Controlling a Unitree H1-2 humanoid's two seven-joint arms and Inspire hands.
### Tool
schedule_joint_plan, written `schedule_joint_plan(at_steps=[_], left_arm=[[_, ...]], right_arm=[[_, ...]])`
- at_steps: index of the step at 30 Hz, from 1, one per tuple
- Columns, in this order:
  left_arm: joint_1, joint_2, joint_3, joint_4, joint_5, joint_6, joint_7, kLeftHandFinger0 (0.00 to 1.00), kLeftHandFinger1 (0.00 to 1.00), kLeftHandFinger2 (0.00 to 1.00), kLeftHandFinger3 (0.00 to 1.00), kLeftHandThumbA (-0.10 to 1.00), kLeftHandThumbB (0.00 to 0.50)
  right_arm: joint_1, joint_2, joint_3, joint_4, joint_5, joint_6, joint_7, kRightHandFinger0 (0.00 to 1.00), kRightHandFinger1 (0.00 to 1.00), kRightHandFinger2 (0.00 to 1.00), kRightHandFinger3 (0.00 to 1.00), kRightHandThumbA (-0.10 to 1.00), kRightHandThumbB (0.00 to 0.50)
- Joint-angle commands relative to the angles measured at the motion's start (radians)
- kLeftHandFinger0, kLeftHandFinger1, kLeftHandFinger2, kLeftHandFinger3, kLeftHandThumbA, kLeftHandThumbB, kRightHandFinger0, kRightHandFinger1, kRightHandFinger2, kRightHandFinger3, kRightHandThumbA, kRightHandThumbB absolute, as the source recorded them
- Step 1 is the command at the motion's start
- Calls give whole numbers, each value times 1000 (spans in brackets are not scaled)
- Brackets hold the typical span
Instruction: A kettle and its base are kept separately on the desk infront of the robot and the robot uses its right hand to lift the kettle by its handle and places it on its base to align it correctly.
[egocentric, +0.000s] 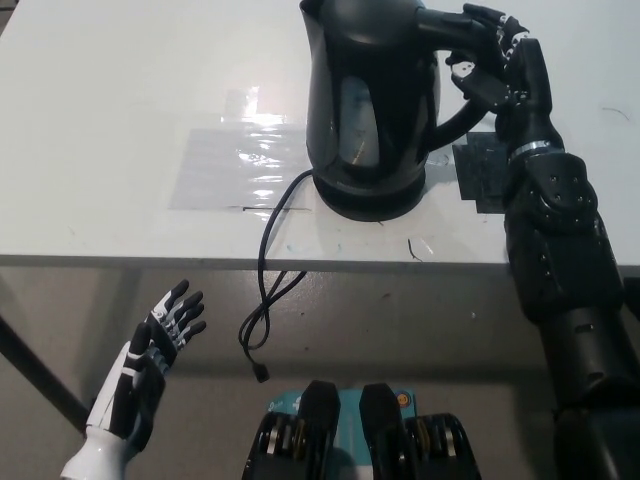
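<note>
One white desk (120, 120) carries one black kettle (370, 100), seated upright on its one round base (372, 200) near the desk's front edge. One black right hand (495, 65) is clasped around the kettle's handle (452, 75). One cord (268, 290) runs from the base over the desk edge. One white left hand (150, 360) rests below the desk, empty, fingers spread.

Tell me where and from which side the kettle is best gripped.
Grip the black kettle by its looped handle, coming from the robot's right. The handle arches out on that side, leaving a gap for fingers, and the right hand is wrapped there already. The body is broad and smooth, so likely a poor hold. The left hand rests open below the desk.
</note>
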Motion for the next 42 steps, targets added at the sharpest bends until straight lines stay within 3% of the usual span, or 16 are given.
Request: schedule_joint_plan(at_steps=[1, 12, 22, 26, 30, 33, 42], left_arm=[[12, 10, -2, -36, 6, -21, -11, 1000, 1000, 1000, 1000, 1000, 0], [3, 10, 1, -34, 0, -10, -10, 1000, 1000, 1000, 1000, 1000, 4], [-9, 16, 4, -37, 5, -8, -9, 1000, 1000, 1000, 1000, 1000, 10], [-14, 11, 3, -34, 9, -1, -4, 1000, 1000, 1000, 1000, 1000, 17], [-21, 16, 4, -26, 4, -10, -11, 1000, 1000, 1000, 1000, 1000, 39], [-22, 17, 5, -24, 1, -17, -13, 1000, 1000, 1000, 1000, 1000, 22], [-26, 20, 6, -25, 0, -15, -15, 1000, 1000, 1000, 1000, 1000, 1]], right_arm=[[-59, -8, -14, -85, 23, -79, 1, 0, 379, 763, 675, -100, 105], [-64, -16, -13, -83, 14, -72, -7, 0, 383, 761, 653, -100, 100], [-64, -18, -10, -74, 4, -80, -11, 0, 409, 807, 738, -100, 92], [-55, -21, 0, -94, -16, -62, -18, 0, 382, 735, 715, -100, 90], [-45, -13, -5, -102, -1, -54, -5, 0, 373, 729, 731, -100, 88], [-40, -9, -10, -109, 8, -47, -1, 0, 412, 788, 758, -100, 80], [-18, -4, -18, -95, 26, -58, 14, 5, 443, 798, 739, -100, 86]])
